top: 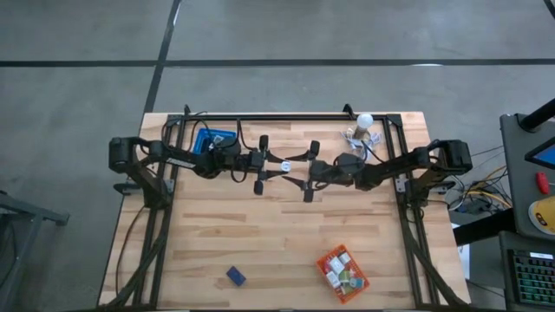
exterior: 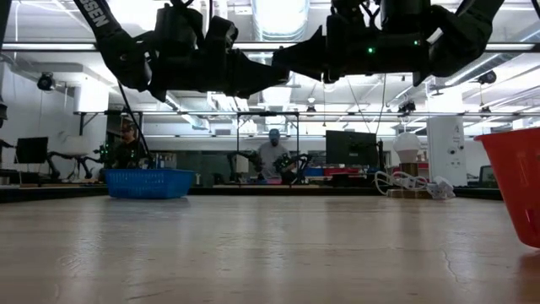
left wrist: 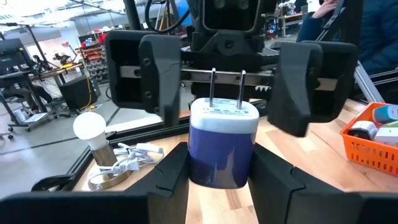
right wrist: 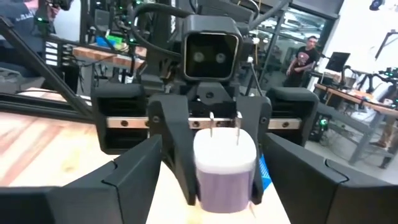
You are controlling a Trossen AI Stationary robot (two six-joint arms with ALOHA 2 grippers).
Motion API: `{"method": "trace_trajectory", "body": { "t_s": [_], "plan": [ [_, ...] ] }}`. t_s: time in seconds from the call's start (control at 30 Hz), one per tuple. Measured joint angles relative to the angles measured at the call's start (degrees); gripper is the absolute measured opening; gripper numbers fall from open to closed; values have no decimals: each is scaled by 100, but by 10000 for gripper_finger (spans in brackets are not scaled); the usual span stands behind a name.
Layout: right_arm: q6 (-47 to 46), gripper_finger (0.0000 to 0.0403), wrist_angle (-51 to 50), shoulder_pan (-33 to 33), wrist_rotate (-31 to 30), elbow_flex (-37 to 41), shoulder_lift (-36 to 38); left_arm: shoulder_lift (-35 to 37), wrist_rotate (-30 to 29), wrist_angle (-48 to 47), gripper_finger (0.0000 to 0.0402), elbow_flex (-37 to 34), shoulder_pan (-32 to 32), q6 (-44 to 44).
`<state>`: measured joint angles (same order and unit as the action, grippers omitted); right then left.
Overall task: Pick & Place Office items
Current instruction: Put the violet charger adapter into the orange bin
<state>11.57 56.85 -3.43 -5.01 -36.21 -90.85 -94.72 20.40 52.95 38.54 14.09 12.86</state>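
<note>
Charger (left wrist: 222, 144) clamped in left claw (left wrist: 219, 171), facing open right claw (right wrist: 219, 180).

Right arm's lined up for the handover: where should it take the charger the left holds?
Probably take the charger by its white cap, on the two flat sides, coming level from the side opposite the left gripper. The left gripper clamps the blue body, so only the cap is free; the open right gripper faces it.

Two dark, matte, jointed robot arms — black throughout

Left gripper (right wrist: 219, 165) and right gripper (left wrist: 239, 90): blocky black fingers on silver rails with small screws — white lettering marks one arm link.
</note>
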Motion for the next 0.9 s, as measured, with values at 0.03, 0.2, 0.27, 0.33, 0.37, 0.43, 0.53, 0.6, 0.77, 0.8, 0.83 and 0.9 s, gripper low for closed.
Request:
{"method": "trace_trajectory", "body": {
  "t_s": [0.03,0.2,0.27,0.33,0.37,0.43,0.53,0.6,0.77,0.8,0.83,0.9],
  "plan": [
    [0,269,-2,5,11,-2,0,0,-8,0,123,0,0,0],
    [-8,246,-8,-3,8,-4,0,0,-7,15,123,0,0,0],
    [-20,237,-11,-1,8,-4,0,0,-6,17,123,0,0,0],
    [-20,227,-8,-1,8,-4,0,0,-6,17,123,0,0,0],
    [-20,222,-8,-1,2,-4,0,0,-6,17,123,0,0,0],
    [-20,213,-10,-1,-42,-4,0,0,-6,17,123,0,0,0],
    [-20,195,-41,-1,-99,-4,0,0,-4,17,123,7,0,0],
    [-22,180,-95,-1,-100,-4,0,0,-4,17,123,19,-2,0],
    [-39,132,-144,-1,-118,-4,2,0,14,-14,123,44,-2,13],
    [-22,123,-150,-1,-118,-4,2,0,14,-20,123,44,-2,13],
    [-15,122,-152,-1,-118,-4,4,0,16,-20,123,44,-2,13],
    [-13,122,-158,1,-118,-4,4,0,16,-17,123,44,-7,11]
  ]
}}
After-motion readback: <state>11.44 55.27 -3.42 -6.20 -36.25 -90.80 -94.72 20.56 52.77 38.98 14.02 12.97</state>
